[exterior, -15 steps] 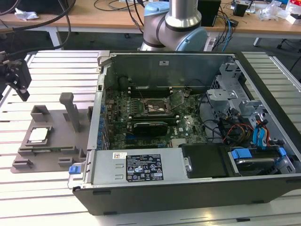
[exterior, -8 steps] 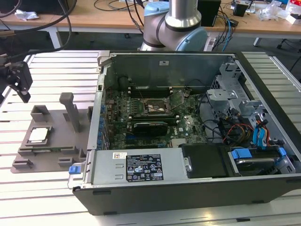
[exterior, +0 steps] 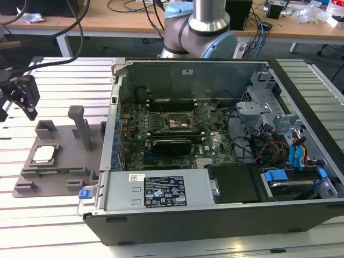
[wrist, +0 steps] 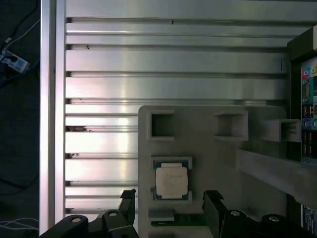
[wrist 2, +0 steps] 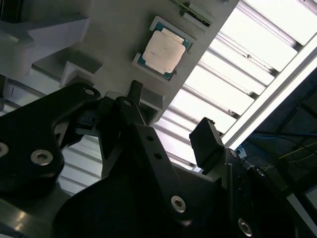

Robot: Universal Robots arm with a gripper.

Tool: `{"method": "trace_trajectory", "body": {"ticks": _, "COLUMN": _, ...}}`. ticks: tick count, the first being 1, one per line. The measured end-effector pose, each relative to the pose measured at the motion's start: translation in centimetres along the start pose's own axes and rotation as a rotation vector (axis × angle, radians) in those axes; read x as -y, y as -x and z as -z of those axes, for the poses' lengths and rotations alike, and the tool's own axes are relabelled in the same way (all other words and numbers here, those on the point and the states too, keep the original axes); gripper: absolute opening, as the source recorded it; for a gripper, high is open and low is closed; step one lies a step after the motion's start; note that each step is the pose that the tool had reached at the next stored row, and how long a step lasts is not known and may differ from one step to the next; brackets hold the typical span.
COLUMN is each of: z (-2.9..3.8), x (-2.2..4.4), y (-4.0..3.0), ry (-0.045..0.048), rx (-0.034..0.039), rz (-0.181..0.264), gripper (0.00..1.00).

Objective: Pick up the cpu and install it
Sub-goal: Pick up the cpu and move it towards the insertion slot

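Zero steps completed: cpu (exterior: pixel 44 154) seen seated in grey fixture plate (exterior: pixel 60 173), exterior view's left of computer case (exterior: pixel 161 215). Gripper (wrist: pixel 171 204) poised over it, fingers spread wide, nothing held. Pickup, socket (exterior: pixel 180 123) install not yet done.

White sticker (exterior: pixel 136 177) and black label (exterior: pixel 164 192) on computer case (exterior: pixel 161 223), print unreadable

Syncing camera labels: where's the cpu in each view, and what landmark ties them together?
Exterior view: cpu sits in a pocket on the grey fixture plate, on the exterior view's left of the computer case.
Second wrist view: cpu in that pocket, beyond the end effector.
First wrist view: cpu in that pocket, plate around it.
Shared landmark: the grey fixture plate.
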State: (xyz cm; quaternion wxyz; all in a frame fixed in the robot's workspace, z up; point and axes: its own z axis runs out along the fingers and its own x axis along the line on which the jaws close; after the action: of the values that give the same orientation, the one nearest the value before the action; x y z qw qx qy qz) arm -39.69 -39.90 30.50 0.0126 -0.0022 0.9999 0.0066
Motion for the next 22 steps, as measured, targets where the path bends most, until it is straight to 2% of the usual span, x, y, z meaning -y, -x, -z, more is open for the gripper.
{"method": "trace_trajectory", "body": {"ticks": 8, "z": -1.02, "x": 0.02, "y": 0.19, "ry": 0.0001, "rx": 0.0001, "rz": 0.0, "gripper": 0.66}}
{"method": "trace_trajectory", "body": {"ticks": 15, "z": -1.63, "x": 0.02, "y": 1.61, "ry": 0.0001, "rx": 0.0002, "rz": 0.0, "gripper": 0.66}}
{"method": "trace_trajectory", "body": {"ticks": 22, "z": -2.01, "x": 0.03, "y": 1.64, "ry": 0.0, "rx": -0.0001, "rz": 0.0, "gripper": 0.66}}
